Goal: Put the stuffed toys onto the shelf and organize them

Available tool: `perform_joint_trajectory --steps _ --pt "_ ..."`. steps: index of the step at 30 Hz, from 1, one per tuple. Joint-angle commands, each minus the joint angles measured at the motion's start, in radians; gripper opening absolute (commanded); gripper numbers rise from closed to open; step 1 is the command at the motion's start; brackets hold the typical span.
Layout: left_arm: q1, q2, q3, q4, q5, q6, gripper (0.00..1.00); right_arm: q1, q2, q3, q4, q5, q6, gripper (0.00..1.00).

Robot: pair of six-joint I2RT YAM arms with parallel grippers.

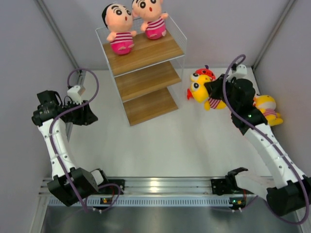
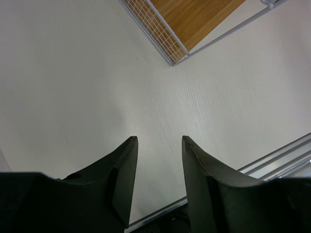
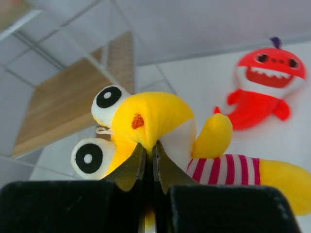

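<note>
Right hand (image 3: 149, 154): fingers pressed together on the head of a yellow doll (image 3: 158, 114), pinching it just right of the shelf (image 1: 146, 80). A shark (image 3: 265, 90) lies on the counter (image 1: 170, 145) close behind this doll. A second yellow doll (image 1: 267, 108) lies beside the right arm. A boy doll (image 1: 120, 30) and a second boy doll (image 1: 153, 18) sit side by side on the shelf's top board. Left hand (image 2: 159, 139): fingers spread and empty, over bare counter near the shelf's lower corner.

- We read no text, number, brand or sign in any of the three views.
- On the yellow doll (image 3: 160, 111) we see only eyes, a small orange-red mouth patch and pink-white stripes, no lettering.
- On the shelf (image 1: 146, 80) we see plain wood grain, unmarked.
</note>
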Motion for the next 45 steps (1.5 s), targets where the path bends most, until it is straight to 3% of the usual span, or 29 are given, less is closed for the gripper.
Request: perform_joint_trajectory --steps 1,10,17,20,27,31,37,42,45 --pt "0.004 -0.027 0.01 0.029 0.04 -0.009 0.47 0.104 -0.075 -0.084 0.286 -0.003 0.052 0.0" --pt "0.005 -0.046 0.007 0.029 0.025 -0.008 0.47 0.379 -0.062 -0.173 0.803 0.108 0.156 0.0" --pt "0.005 -0.053 0.005 0.028 0.034 -0.022 0.48 0.45 0.007 -0.193 0.913 0.252 0.21 0.0" --pt "0.004 -0.053 -0.001 0.029 0.037 -0.022 0.48 0.456 -0.01 -0.269 0.954 0.322 0.291 0.0" --pt "0.005 -0.05 -0.006 0.026 0.056 -0.022 0.48 0.476 0.018 -0.518 1.221 0.349 0.402 0.0" --pt "0.004 -0.054 -0.012 0.028 0.054 -0.022 0.48 0.485 0.119 -0.624 1.47 0.43 0.417 0.0" --pt "0.005 -0.056 -0.012 0.028 0.037 -0.022 0.48 0.542 0.281 -0.627 1.567 0.546 0.34 0.0" --pt "0.005 -0.057 -0.009 0.028 0.039 -0.026 0.48 0.571 0.546 -0.625 1.91 0.661 0.339 0.0" --pt "0.005 -0.057 -0.009 0.026 0.031 -0.023 0.48 0.583 0.628 -0.56 1.908 0.659 0.334 0.0"
